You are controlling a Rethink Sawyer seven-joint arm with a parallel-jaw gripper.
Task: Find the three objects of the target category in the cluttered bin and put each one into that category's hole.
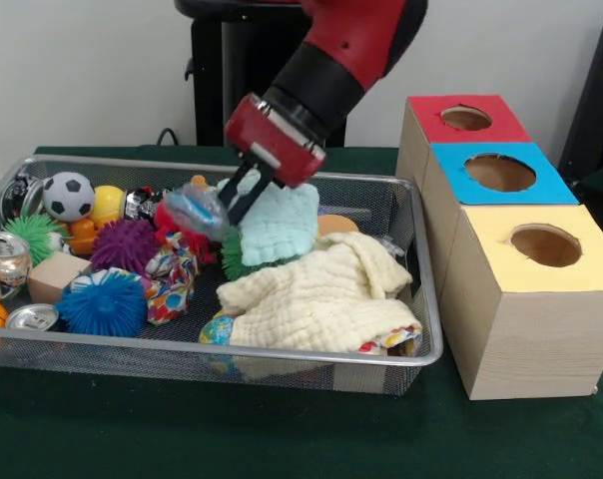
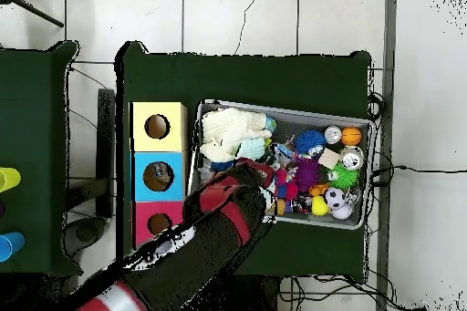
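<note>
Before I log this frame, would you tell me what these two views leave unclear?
- Gripper, front view: blurred, so whether it grips the crinkly wrapped thing is unclear.
- Gripper, overhead view: hidden under the arm.
- Bin floor, both views: mostly covered by the cloths and toys.
- Box holes: interiors dark.

Metal mesh bin point(image 1: 401, 215), waffle-textured cloth point(image 1: 321, 294)

Cream cloth point(image 1: 316, 294) crumpled in mesh bin point(image 1: 282, 354).

Red and black arm point(image 1: 341, 60), black fingers point(image 1: 244, 192).
</note>
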